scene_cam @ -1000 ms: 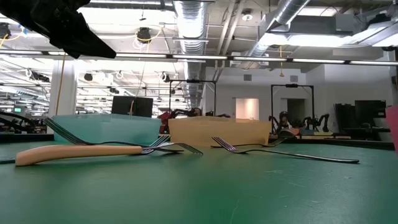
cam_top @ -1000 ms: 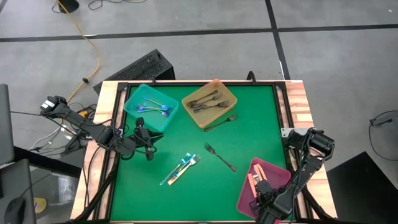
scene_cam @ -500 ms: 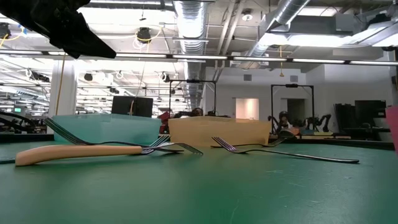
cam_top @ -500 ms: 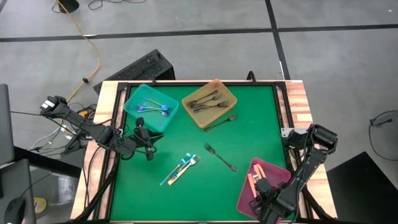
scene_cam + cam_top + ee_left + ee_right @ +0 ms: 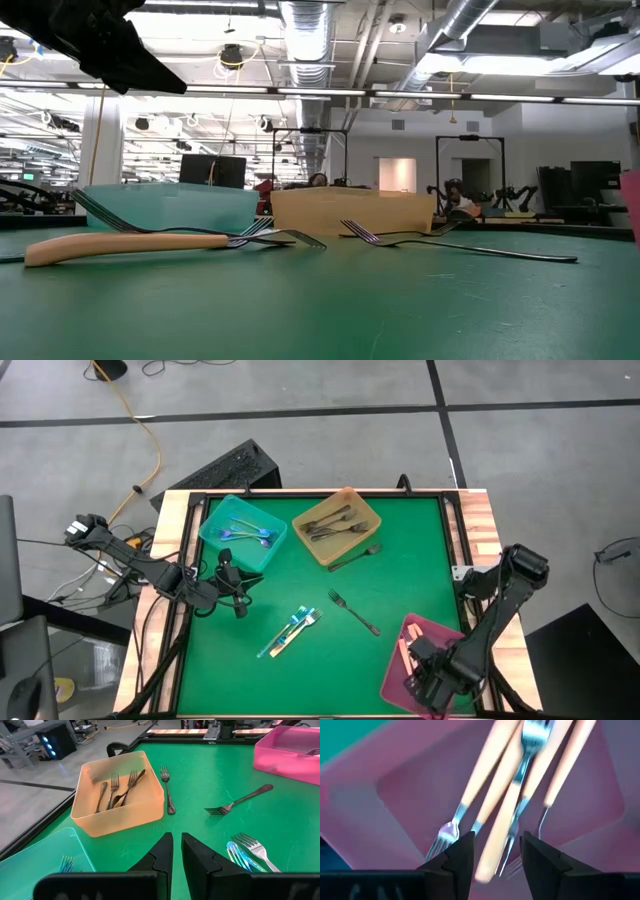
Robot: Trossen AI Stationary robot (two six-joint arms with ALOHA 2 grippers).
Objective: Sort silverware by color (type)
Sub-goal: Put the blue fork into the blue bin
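My right gripper is open above the pink tray, over several cream-handled forks lying on its floor. My left gripper hangs shut over the table's left part, near the teal tray of iridescent blue utensils. The amber tray holds dark grey forks. On the green mat lie a dark fork, another dark fork beside the amber tray, and a cluster of a blue fork, a silver fork and a cream-handled piece.
Three trays: teal at far left, amber at far middle, pink at the near right corner. Wooden rails edge the table. Open green mat lies between the trays. Cables and a black case sit on the floor beyond the far edge.
My right arm has risen over the pink tray, its elbow swinging toward the far right; the gripper stays above the cream-handled forks. The left arm and the silverware on the mat have kept still.
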